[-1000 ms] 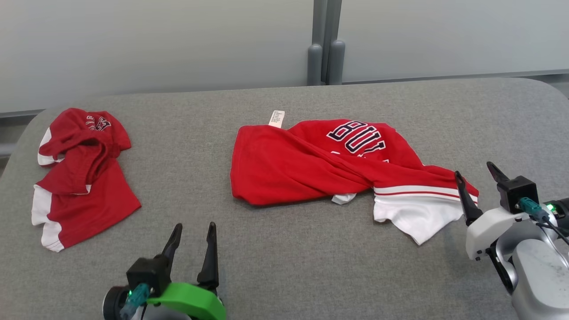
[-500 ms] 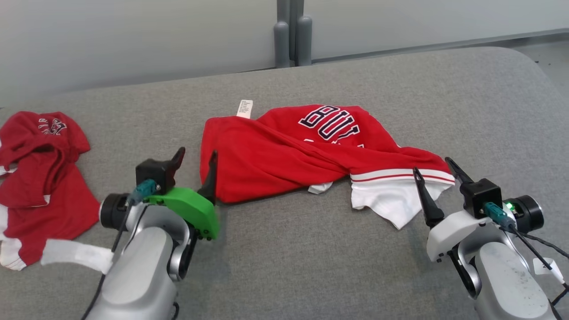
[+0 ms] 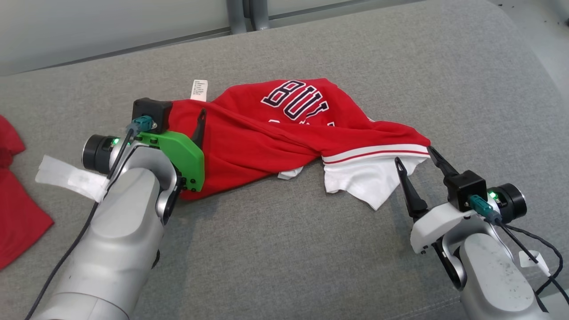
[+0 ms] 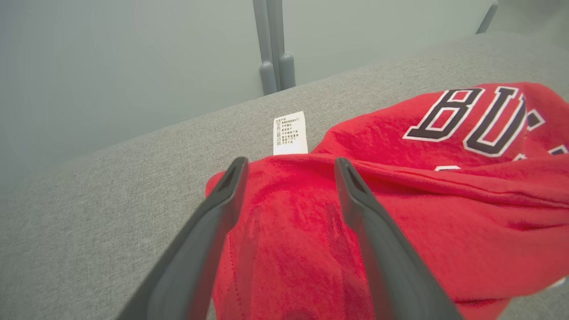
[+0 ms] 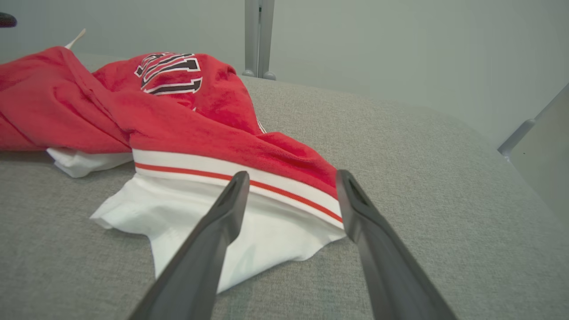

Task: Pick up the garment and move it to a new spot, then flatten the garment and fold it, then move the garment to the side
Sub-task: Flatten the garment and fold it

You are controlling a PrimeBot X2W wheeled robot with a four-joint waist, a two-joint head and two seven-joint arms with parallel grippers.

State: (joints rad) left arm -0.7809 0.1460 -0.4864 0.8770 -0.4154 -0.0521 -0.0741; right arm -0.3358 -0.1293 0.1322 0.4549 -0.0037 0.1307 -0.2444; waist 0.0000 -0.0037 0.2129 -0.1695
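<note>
The red jersey (image 3: 266, 138) lies crumpled in the middle of the grey tabletop (image 3: 400, 89), bunched into a long, twisted heap running from 10 o'clock down to 4 o'clock in the head view. Its dark, white-edged lettering (image 3: 295, 98) faces up on the far side, right way up from the robot's side. A white care label (image 3: 199, 90) sticks out flat onto the tabletop at the heap's 11 o'clock corner. At the 4 o'clock end a white band with a thin red stripe crosses the cloth, and a loose white panel (image 3: 369, 182) spills out below it.

The left end effector (image 3: 186, 113) is at the jersey's 9 o'clock edge, its two dark fingers spread apart over the red cloth with nothing pinched between them. From its wrist view the tips sit just short of the label; I cannot tell whether they touch the fabric.

The right end effector (image 3: 413, 154) is at the 4 o'clock end, fingers likewise parted and empty – the tips are right by the corner of the striped band, one over the white panel.

Well apart, at 9 o'clock along the picture's edge, lies a second red garment (image 3: 18, 209). Beyond the tabletop, at 12 o'clock, grey posts (image 3: 249, 13) stand against a pale wall.
</note>
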